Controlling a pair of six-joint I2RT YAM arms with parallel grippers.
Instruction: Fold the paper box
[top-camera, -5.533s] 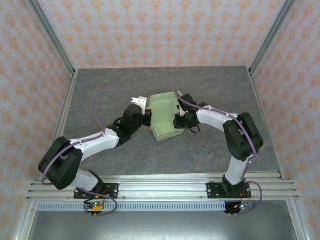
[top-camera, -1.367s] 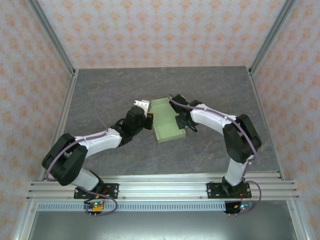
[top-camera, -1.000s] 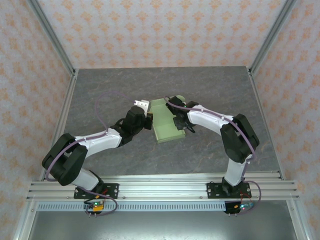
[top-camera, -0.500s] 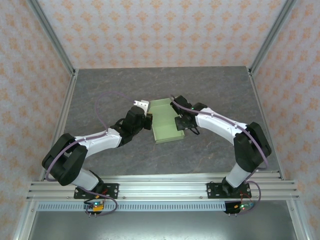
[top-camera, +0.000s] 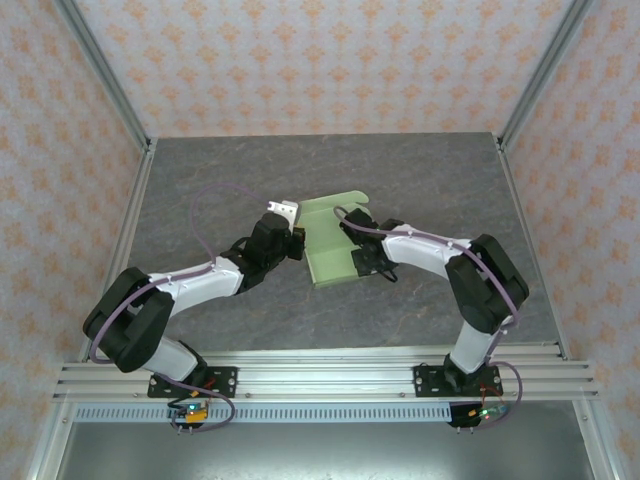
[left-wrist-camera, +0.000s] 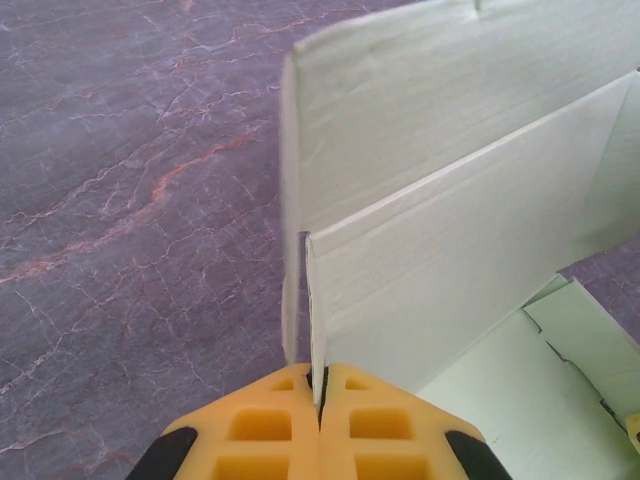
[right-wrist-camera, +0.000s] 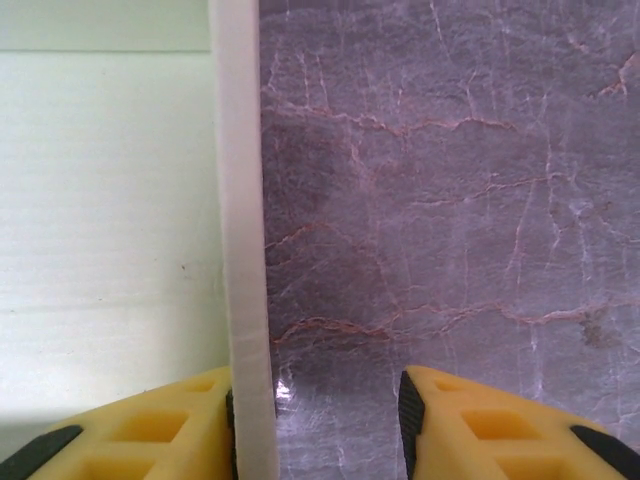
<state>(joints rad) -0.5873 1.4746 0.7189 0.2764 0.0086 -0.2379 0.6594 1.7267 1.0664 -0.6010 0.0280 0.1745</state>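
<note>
left tool (left-wrist-camera: 320, 398): pinched tight on paper box (left-wrist-camera: 450, 240) wall | right tool (right-wrist-camera: 316, 405): part open, straddling wall edge, not gripping

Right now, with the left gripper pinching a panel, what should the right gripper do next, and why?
Probably close the right gripper. An upright wall of the paper box stands between its open jaws, against one finger, with a gap to the other. The left gripper is shut on another panel, steadying the box.
</note>
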